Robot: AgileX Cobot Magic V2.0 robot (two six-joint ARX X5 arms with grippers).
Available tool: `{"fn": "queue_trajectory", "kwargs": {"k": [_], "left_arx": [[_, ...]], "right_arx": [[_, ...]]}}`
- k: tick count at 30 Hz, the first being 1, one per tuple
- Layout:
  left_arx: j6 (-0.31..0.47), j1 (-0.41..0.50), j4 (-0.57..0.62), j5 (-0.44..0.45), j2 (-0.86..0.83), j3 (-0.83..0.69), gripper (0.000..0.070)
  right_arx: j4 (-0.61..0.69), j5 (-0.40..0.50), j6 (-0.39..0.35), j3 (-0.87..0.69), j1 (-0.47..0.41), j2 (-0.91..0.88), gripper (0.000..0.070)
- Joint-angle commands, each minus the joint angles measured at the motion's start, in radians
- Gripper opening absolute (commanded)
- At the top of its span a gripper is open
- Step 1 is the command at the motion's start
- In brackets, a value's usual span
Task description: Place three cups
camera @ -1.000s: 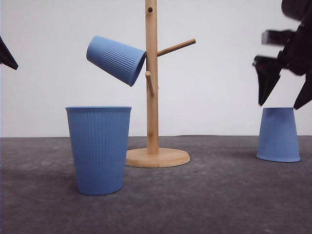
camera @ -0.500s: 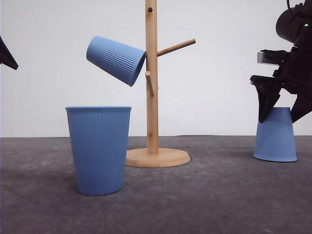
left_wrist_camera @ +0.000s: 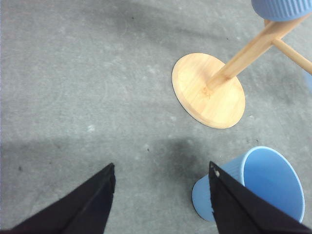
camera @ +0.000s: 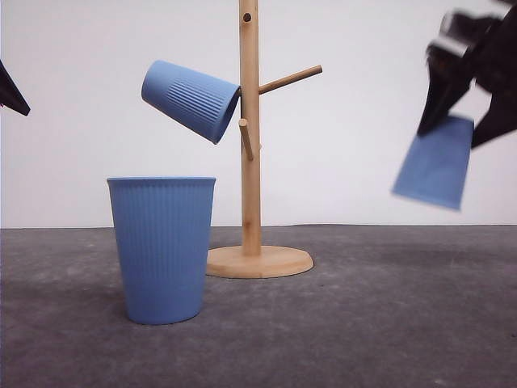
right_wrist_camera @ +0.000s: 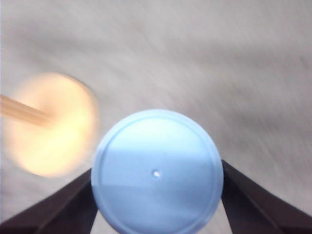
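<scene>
One light-blue ribbed cup [camera: 192, 99] hangs mouth-down on a left peg of the wooden rack [camera: 250, 129]. A second cup [camera: 161, 249] stands upright on the grey table, front left of the rack's base; it also shows beside my open left gripper [left_wrist_camera: 161, 181] as cup [left_wrist_camera: 263, 180]. At the right, the third cup [camera: 436, 162] is in the air, upside down and tilted, with my right gripper [camera: 464, 97] shut on it. From the right wrist its flat bottom [right_wrist_camera: 157, 171] sits between the fingers [right_wrist_camera: 63, 204].
The rack's round base [camera: 258, 261] rests mid-table, with a free peg [camera: 291, 78] pointing up to the right. The base [left_wrist_camera: 208, 90] lies beyond the left gripper. Grey table [camera: 371, 323] stretches to the right and front.
The right gripper closed on the upside-down cup at the right and lifted it off the table, tilting it. The other two cups and the left arm stayed put.
</scene>
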Motion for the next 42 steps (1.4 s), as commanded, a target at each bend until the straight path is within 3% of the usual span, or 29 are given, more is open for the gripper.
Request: {"fn": "queue_trajectory", "kwargs": {"k": [1, 6, 10, 15, 22, 27, 42], "left_arx": [[0.0, -0.002, 0.009, -0.001, 0.005, 0.013, 0.0351], [0.0, -0.002, 0.009, -0.001, 0.005, 0.013, 0.0351], [0.0, -0.002, 0.008, -0.001, 0.005, 0.013, 0.0351], [0.0, -0.002, 0.009, -0.001, 0.005, 0.013, 0.0351], [0.002, -0.002, 0.009, -0.001, 0.005, 0.013, 0.0351], [0.003, -0.002, 0.009, -0.001, 0.005, 0.013, 0.0351], [0.003, -0.002, 0.009, -0.001, 0.005, 0.013, 0.0351]], "right_arx": [[0.047, -0.085, 0.024, -0.052, -0.023, -0.016, 0.0359], [0.289, -0.297, 0.21, -0.227, -0.089, -0.131, 0.0359], [0.41, -0.4, 0.401, -0.285, -0.108, -0.161, 0.0359], [0.529, -0.439, 0.621, -0.285, -0.083, -0.161, 0.0359], [0.805, -0.408, 0.879, -0.284, -0.028, -0.146, 0.0359], [0.883, -0.408, 0.946, -0.284, 0.009, -0.117, 0.0359], [0.947, -0.374, 0.935, -0.284, 0.152, -0.03, 0.036]]}}
